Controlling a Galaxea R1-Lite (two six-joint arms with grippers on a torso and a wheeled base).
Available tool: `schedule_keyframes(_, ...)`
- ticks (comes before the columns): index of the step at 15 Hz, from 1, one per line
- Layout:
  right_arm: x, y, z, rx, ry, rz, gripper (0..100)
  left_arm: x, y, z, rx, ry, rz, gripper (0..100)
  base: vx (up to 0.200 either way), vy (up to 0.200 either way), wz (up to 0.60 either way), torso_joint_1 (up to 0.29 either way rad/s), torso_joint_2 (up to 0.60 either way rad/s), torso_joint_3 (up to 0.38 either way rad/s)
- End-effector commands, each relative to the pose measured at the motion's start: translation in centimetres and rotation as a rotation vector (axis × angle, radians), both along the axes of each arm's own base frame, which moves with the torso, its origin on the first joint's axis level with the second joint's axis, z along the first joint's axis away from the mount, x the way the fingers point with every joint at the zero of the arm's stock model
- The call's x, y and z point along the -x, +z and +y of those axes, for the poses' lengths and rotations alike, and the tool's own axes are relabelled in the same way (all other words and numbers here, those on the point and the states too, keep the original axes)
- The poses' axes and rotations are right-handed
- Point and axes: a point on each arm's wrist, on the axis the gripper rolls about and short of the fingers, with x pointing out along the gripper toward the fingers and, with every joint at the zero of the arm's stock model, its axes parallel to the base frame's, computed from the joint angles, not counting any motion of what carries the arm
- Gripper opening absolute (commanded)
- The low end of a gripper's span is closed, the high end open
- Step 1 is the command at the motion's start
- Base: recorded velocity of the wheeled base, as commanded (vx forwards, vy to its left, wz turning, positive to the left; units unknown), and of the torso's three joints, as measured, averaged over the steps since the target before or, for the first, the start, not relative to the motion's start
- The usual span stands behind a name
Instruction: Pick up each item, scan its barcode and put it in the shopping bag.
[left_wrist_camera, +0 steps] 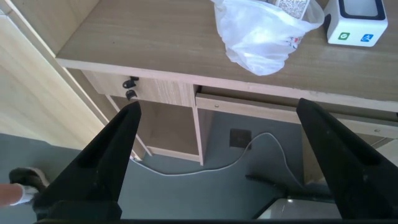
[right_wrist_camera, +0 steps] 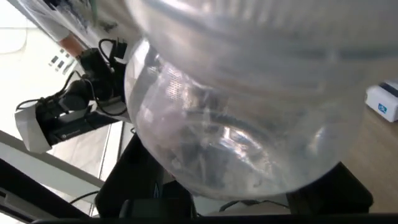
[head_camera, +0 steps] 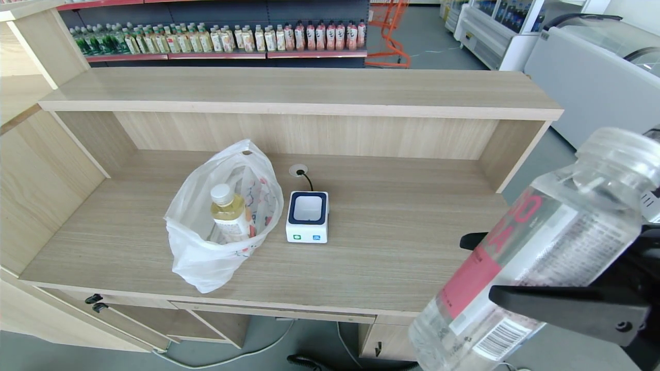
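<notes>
Bottle of clear plastic with a pink-red label (head_camera: 536, 247) lies slanted in my right gripper (head_camera: 495, 268) in the head view, its base low and near, its neck up and away to the right. The black fingers close on its middle from either side. It hangs off the right end of the light wooden counter (head_camera: 392, 232), well apart from the white box scanner with the dark blue window (head_camera: 307, 216). I judge this a carrying hold. The barcode near the base faces up toward my head, not toward the scanner, so the scan is not yet done. The white translucent plastic shopping bag (head_camera: 196, 257) stands just left of the scanner, mouth open. A yellow drink bottle with a white cap (head_camera: 229, 214) is already upright inside.

From the left wrist, my left gripper (left_wrist_camera: 217, 155) hangs above counter height, out in front of the front edge, fingers spread wide and holding nothing. I judge it is parked out of the way. The bag (left_wrist_camera: 261, 37) and scanner (left_wrist_camera: 357, 22) sit beyond it on the counter.

From the right wrist, the bottle's rounded, ribbed neck end is close against the lens. It is see-through and looks empty or filled with clear liquid; I cannot tell which.
</notes>
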Motion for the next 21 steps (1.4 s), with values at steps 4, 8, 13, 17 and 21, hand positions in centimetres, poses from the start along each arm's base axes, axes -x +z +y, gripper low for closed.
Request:
schedule_keyframes(4,-1.7,-1.7,-3.7,0.345,-0.224,-0.621,0,0.0,0.0,0.0,0.000,0.001,0.001,100,0.000,0.000,0.00,0.000,0.00,0.000)
schedule_keyframes(8,-2.3,-1.8,-5.5,0.685,-0.431,-0.976,0,0.0,0.0,0.0,0.000,0.001,0.001,100,0.000,0.000,0.00,0.000,0.00,0.000)
schedule_keyframes(13,-3.2,-0.7,-6.1,0.849,-0.597,-1.057,0,0.0,0.0,0.0,0.000,0.000,0.000,100,0.000,0.000,0.00,0.000,0.00,0.000)
schedule_keyframes(17,-3.0,-0.8,-6.3,0.887,-0.616,-1.069,0,0.0,0.0,0.0,0.000,0.000,0.000,100,0.000,0.000,0.00,0.000,0.00,0.000)
schedule_keyframes(21,-2.4,-1.3,-6.5,0.892,-0.615,-1.061,0,0.0,0.0,0.0,0.000,0.000,0.000,100,0.000,0.000,0.00,0.000,0.00,0.000)
